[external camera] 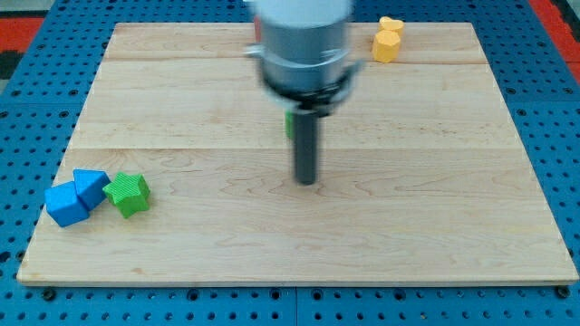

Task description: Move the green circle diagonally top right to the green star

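My tip point(307, 181) rests on the board near its middle. A green block point(289, 124), mostly hidden behind the rod, shows as a sliver just up and left of the tip; its shape cannot be made out. A green star-like block point(128, 194) sits at the view's lower left, far left of the tip.
Two blue blocks point(75, 196) sit to the green star's left near the board's left edge. A yellow block point(388, 40) stands at the view's top right. The arm's grey body point(302, 41) hangs over the top centre. A blue pegboard point(553, 109) surrounds the wooden board point(435, 208).
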`<state>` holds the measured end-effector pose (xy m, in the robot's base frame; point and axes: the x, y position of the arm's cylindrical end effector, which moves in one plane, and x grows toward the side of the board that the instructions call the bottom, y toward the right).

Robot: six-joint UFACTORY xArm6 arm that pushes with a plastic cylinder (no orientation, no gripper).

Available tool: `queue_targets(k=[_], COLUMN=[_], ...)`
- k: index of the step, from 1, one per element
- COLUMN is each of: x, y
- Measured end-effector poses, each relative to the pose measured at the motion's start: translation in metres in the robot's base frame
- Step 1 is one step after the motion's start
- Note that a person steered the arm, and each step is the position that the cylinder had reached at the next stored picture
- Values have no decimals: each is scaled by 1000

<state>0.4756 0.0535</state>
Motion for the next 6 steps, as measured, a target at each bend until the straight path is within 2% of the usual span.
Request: queue_targets(k=[1, 2, 4, 6], x=[-53, -85, -24, -75], y=[37, 20, -134, -100])
